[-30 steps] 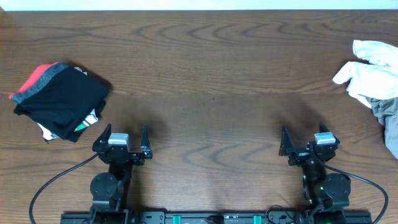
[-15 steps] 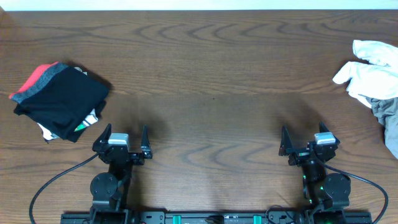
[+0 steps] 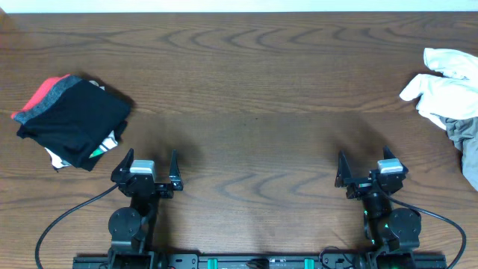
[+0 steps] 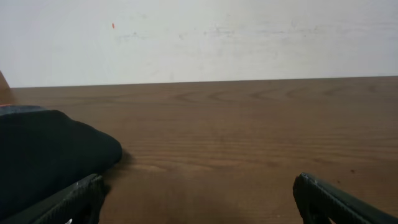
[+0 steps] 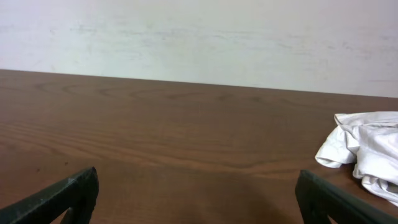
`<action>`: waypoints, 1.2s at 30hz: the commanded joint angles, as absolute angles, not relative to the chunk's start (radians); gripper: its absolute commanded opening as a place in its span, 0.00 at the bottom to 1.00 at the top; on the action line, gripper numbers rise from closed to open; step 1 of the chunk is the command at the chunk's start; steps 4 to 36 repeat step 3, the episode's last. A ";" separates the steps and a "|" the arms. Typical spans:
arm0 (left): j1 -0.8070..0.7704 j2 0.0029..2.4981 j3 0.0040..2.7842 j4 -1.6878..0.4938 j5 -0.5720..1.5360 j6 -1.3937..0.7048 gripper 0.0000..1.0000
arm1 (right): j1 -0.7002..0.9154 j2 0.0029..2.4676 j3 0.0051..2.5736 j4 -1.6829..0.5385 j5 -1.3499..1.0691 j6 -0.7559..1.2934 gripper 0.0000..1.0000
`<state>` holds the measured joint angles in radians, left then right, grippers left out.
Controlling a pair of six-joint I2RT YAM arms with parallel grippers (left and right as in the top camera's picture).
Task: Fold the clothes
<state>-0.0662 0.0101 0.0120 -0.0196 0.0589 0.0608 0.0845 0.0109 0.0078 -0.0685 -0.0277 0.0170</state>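
A stack of folded clothes [image 3: 71, 121], black on top with red and white beneath, lies at the table's left; its black edge shows in the left wrist view [image 4: 43, 155]. A crumpled white garment [image 3: 446, 88] lies at the right edge, seen also in the right wrist view [image 5: 364, 149], with a grey garment [image 3: 467, 146] below it. My left gripper [image 3: 148, 166] is open and empty near the front edge, right of the stack. My right gripper [image 3: 368, 170] is open and empty near the front edge, left of the unfolded clothes.
The brown wooden table [image 3: 246, 90] runs to a pale wall at the back [image 4: 199, 37]. Black cables [image 3: 67, 217] loop outward from both grippers toward the front edge.
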 commanded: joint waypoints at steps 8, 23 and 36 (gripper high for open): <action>-0.061 0.004 0.004 -0.067 0.051 0.070 0.98 | 0.099 0.005 0.006 -0.071 -0.034 0.006 0.99; -0.061 0.004 0.004 -0.067 0.051 0.070 0.98 | 0.099 0.005 0.006 -0.071 -0.034 0.006 0.99; -0.061 0.004 0.004 -0.067 0.051 0.070 0.98 | 0.099 0.005 0.006 -0.071 -0.034 0.006 0.99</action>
